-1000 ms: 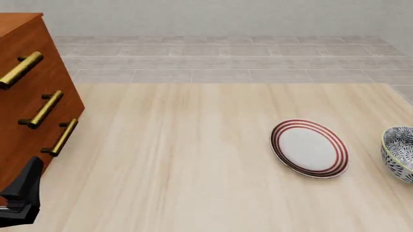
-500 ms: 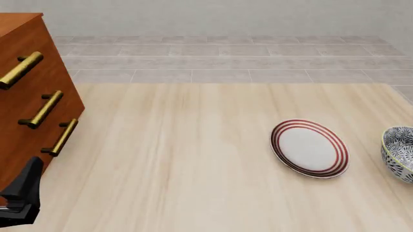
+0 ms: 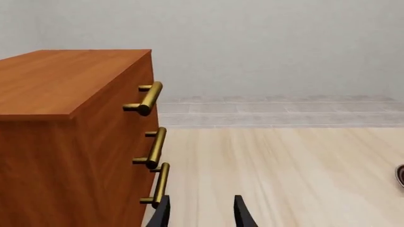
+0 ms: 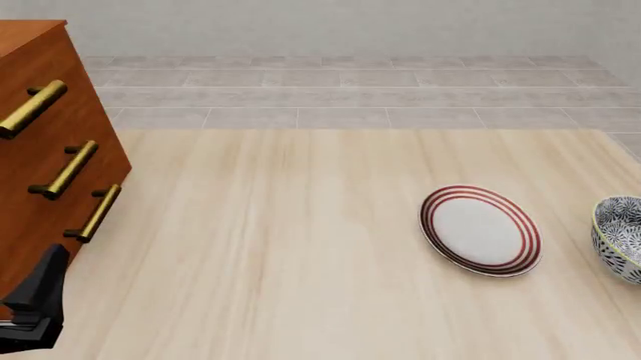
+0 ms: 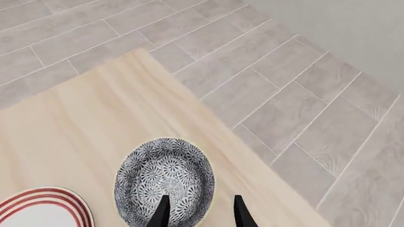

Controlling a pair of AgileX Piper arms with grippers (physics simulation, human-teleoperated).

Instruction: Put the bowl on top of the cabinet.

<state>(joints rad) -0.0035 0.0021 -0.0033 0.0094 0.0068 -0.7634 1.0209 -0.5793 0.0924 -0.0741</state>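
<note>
The bowl (image 4: 618, 237), white with a dense dark floral pattern and a pale rim, stands on the table at the far right edge of the front view. In the right wrist view the bowl (image 5: 165, 178) lies below my open right gripper (image 5: 198, 213); one finger shows over the bowl's inside, the other over the table beside its rim. This gripper is outside the front view. The reddish-brown cabinet (image 4: 45, 150) with three brass handles stands at the far left. My left gripper (image 4: 42, 281) hangs open and empty beside the cabinet's (image 3: 63, 123) front near corner.
A flat white plate with red rings (image 4: 481, 229) lies on the table just left of the bowl, also seen as the plate (image 5: 38, 208) in the right wrist view. The table's right edge (image 5: 252, 156) runs close past the bowl, with tiled floor beyond.
</note>
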